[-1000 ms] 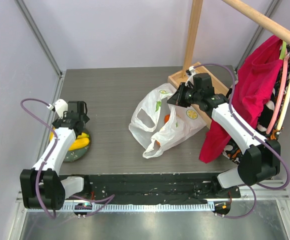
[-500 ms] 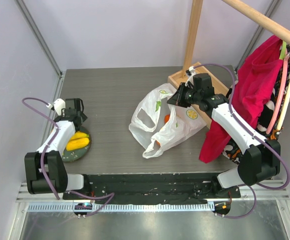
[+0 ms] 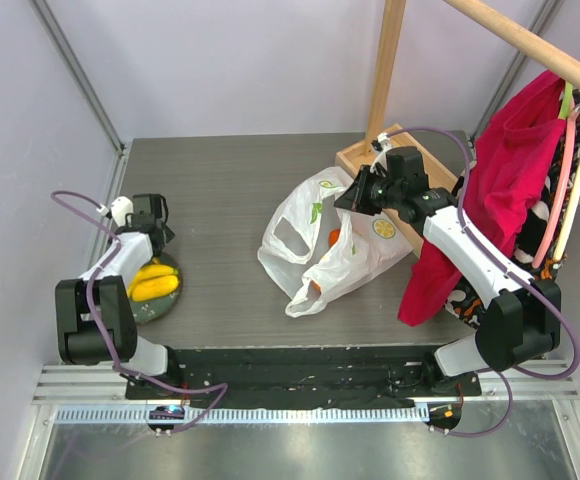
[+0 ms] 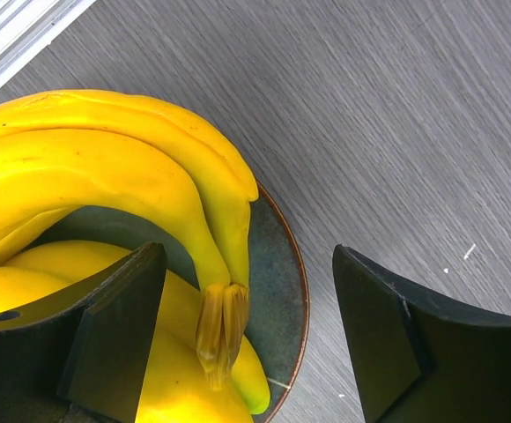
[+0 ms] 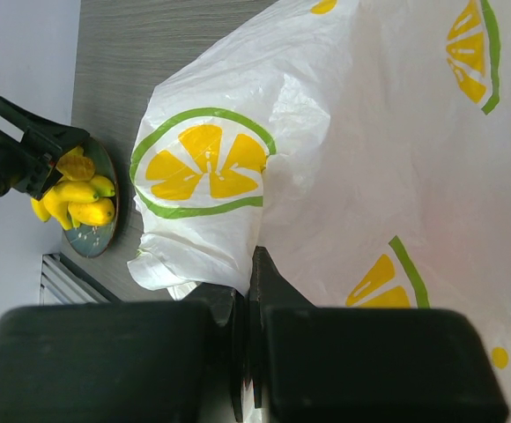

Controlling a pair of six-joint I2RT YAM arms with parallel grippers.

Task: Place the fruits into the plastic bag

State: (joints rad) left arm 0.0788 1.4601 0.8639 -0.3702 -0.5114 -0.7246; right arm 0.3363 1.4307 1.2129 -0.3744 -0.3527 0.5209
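Banana bunch (image 3: 151, 283) was next in line for the plastic bag (image 3: 315, 255)
Top view: the bunch lay on a grey plate (image 3: 142, 310) at the table's 8 o'clock, with the left gripper (image 3: 154, 236) over it. The right gripper (image 3: 352, 197) pinched the bag's 1 o'clock edge, and an orange fruit (image 3: 335, 238) showed inside. Left wrist: jaws wide, straddling the stem, gripping nothing; lowering and closing looked due next. Right wrist: fingers clamped on bag film.

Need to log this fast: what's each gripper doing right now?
Left gripper: open, jaws on either side of the banana bunch stem, gripping nothing.
Right gripper: shut on a fold of the plastic bag.
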